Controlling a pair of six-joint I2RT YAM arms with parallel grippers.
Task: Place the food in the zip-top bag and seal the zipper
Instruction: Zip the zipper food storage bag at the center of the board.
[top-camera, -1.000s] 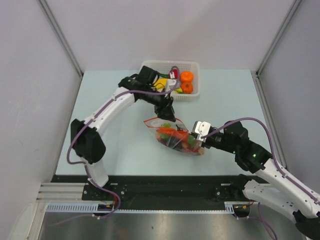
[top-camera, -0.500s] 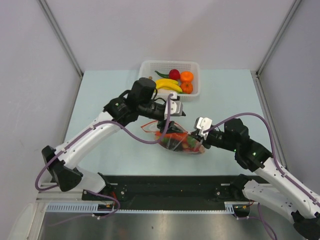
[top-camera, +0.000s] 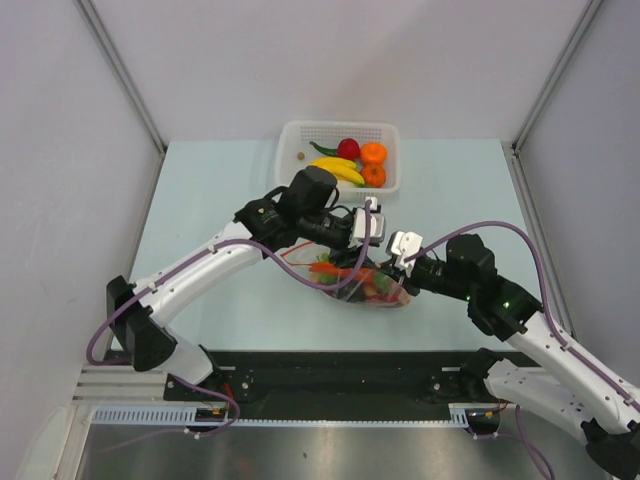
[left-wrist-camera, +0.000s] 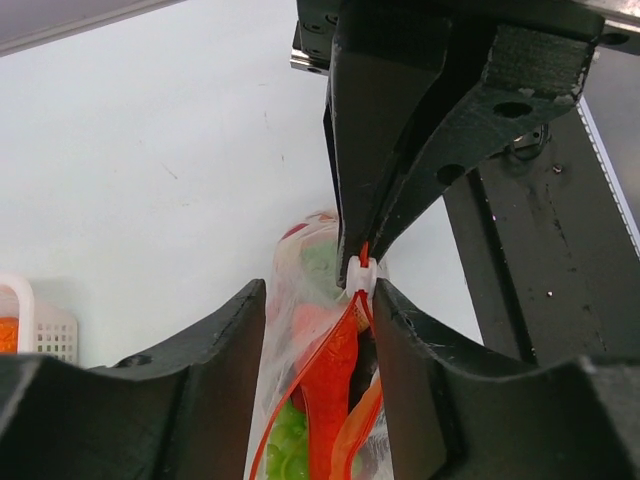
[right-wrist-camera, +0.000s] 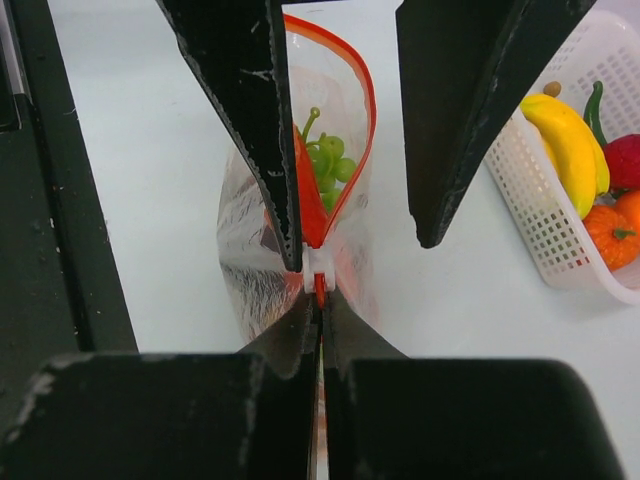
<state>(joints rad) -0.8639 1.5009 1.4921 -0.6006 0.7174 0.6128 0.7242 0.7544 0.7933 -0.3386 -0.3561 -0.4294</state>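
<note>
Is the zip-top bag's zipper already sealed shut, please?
No; the right wrist view shows the zipper spread in an open loop, with green grapes visible inside.

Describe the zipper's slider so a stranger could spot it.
On the table, in front of the white basket, is the clear zip-top bag. Where the right gripper pinches its orange-red zipper sits the slider, the strip's only white piece.

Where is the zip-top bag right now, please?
In the top view, the zip-top bag sits centrally, just below the basket, between the left gripper and the right gripper, which pinches its zipper.
</note>
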